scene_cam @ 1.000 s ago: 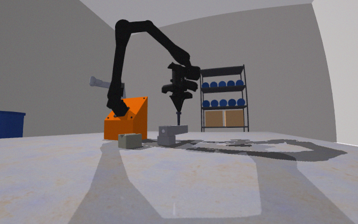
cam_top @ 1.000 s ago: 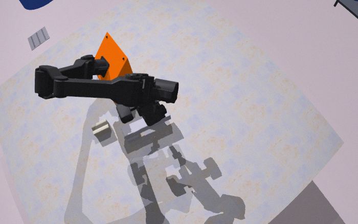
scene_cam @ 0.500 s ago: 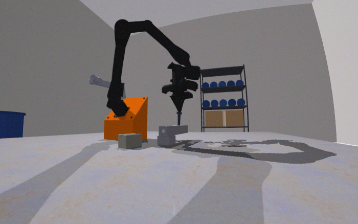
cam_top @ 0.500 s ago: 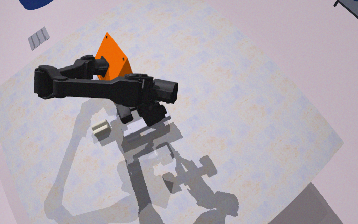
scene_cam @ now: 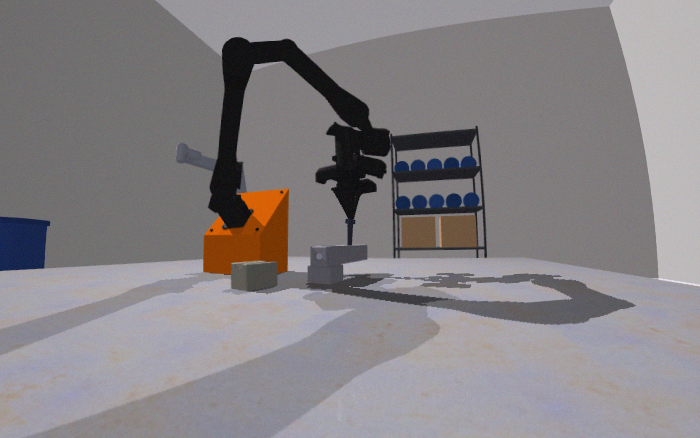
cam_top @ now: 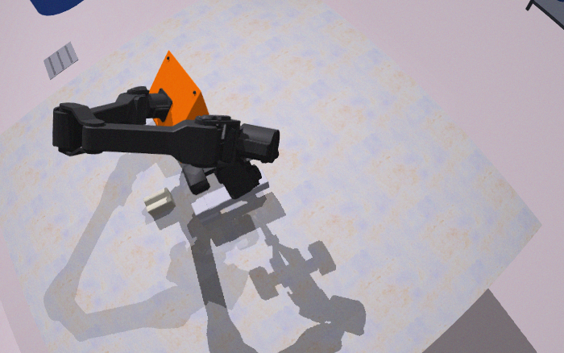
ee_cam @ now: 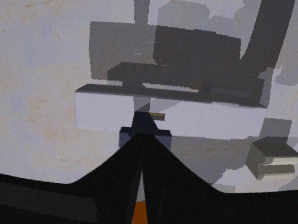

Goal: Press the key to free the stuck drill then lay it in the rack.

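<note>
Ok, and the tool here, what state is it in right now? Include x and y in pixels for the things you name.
Tool [scene_cam: 352,216] [ee_cam: 144,140]: closed, nothing between its fingers, tips down at the top of the dark upright piece [scene_cam: 350,232] standing at the grey block [scene_cam: 338,254] [ee_cam: 215,119].

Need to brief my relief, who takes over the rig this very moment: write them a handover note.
Gripper: shut, nothing in it, tips down at the head of the dark upright key.
Places: key stands in the pale block; the grooved beige block beside it looks to be the rack. I cannot pick out the drill for certain.
Done: gripper lined up over key; no press confirmed.
Left: press key, pull drill, lay it in rack.
</note>
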You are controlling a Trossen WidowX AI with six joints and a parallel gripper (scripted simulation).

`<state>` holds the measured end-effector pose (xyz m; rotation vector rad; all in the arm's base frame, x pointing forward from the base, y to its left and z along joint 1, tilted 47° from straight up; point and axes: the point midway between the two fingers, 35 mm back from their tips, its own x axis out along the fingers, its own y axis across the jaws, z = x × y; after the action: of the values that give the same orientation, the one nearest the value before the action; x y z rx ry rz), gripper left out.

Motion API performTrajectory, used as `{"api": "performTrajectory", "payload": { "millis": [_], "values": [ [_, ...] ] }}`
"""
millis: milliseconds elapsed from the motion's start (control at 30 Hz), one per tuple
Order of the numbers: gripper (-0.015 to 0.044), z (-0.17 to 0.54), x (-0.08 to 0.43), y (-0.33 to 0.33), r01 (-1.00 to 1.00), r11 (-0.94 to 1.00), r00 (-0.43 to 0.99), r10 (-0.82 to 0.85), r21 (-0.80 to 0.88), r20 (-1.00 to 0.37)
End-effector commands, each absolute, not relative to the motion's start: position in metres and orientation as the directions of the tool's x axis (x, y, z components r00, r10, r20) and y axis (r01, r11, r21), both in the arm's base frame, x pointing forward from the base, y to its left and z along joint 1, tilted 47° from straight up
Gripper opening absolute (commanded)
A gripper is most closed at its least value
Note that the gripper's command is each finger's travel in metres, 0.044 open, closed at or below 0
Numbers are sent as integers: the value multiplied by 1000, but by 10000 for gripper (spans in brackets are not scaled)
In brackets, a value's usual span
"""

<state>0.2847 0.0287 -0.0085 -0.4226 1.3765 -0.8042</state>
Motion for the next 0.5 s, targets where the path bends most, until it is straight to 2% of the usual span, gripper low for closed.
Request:
{"api": "performTrajectory", "payload": {
  "millis": [0,467],
  "values": [
    [0,-19,278,20,248,665,-43,-719,-704,-694],
    [0,-22,277,17,248,665,-43,-719,-705,-694]
  ]
}}
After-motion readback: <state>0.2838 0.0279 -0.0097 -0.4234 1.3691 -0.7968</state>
